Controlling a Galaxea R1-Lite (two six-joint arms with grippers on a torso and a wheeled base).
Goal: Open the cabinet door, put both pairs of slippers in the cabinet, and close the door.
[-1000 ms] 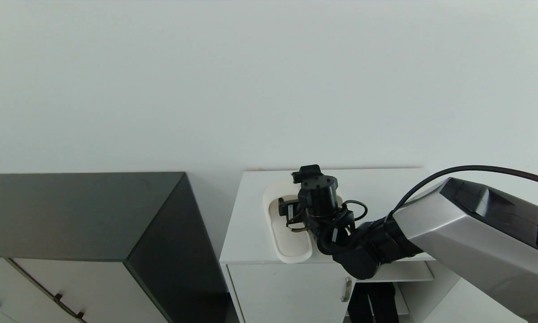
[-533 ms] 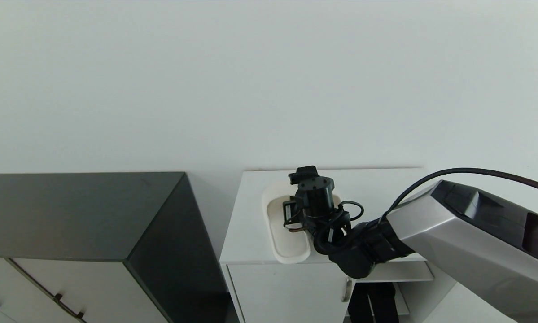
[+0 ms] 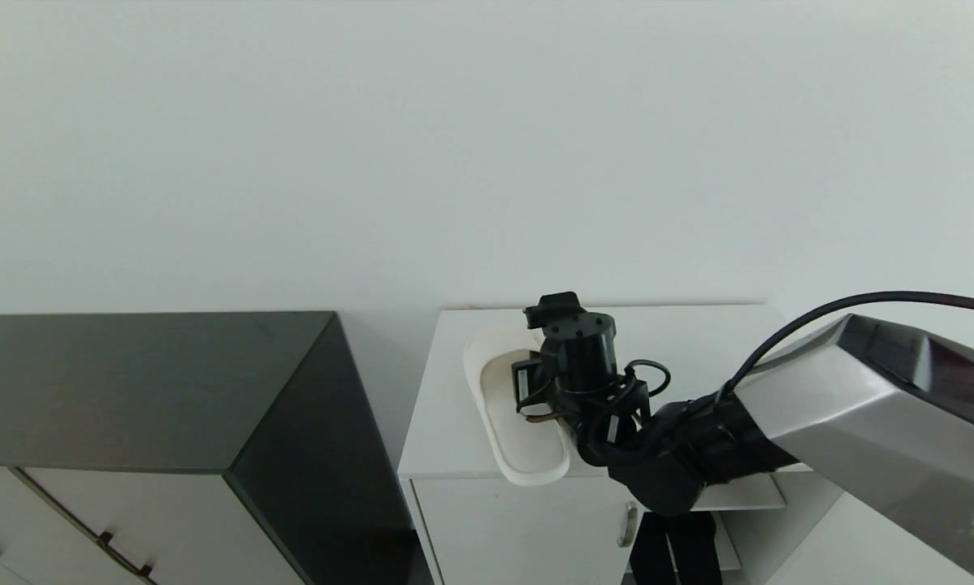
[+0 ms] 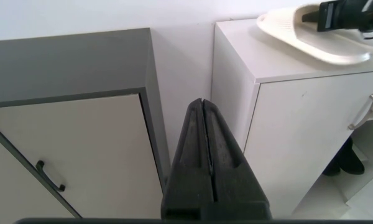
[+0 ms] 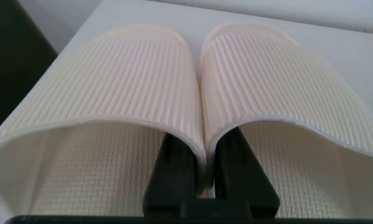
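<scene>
Since one second ago the right arm has risen a little. The cream slippers have shifted toward the left edge of the cabinet top, and their heel end now reaches further over the front edge.

The right claw [image 5: 202,171] is pinching the pair of slippers [image 5: 143,87]. One of its black fingers [image 5: 174,168] goes inside each slipper, and together they press the two inner walls of the straps against each other. The slippers lie side by side and touch. The straps are wide arches with fine ribs along them, and the insoles have a small dotted texture. The pair is over the left front part of the white cabinet [image 3: 698,341]; I cannot tell if the soles touch the top.

The cabinet is smooth and white, with a flat door [image 3: 519,528] and a slim metal handle [image 3: 629,524]. Beside the handle the cabinet is open. I see a white shelf [image 3: 738,491] there and something dark under it, which I cannot identify.

The left claw [image 4: 205,149] is pressed together and holds nothing. It hangs low before the gap between the white cabinet and a dark grey cabinet [image 3: 129,382] with pale doors.
</scene>
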